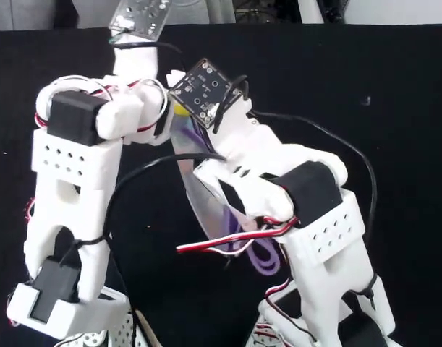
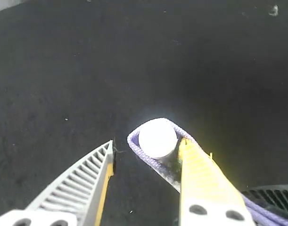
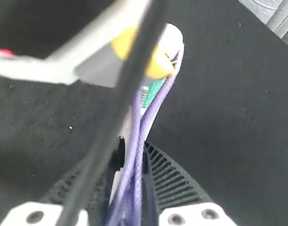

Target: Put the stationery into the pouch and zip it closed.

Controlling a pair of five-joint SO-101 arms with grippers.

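A clear pouch [image 1: 200, 189] with purple trim is held up over the black table between the two arms. My right gripper [image 3: 132, 160] is shut on the pouch's purple edge [image 3: 134, 141]. Inside the pouch is a white-capped stick [image 3: 173, 35] with a green label. In the left wrist view its white round end [image 2: 157, 137] sits in the purple-rimmed mouth [image 2: 136, 148]. My left gripper [image 2: 146, 142] is open at that mouth. Its yellow-faced finger [image 2: 195, 174] touches the rim beside the stick, and the other finger [image 2: 94, 172] stands apart. In the high view the left gripper [image 1: 179, 108] is at the pouch's far end.
A black cloth [image 1: 394, 108] covers the table. A purple cord loop [image 1: 262, 259] hangs from the pouch's near end. Red, white and black cables [image 1: 228, 242] run across the right arm close to the pouch.
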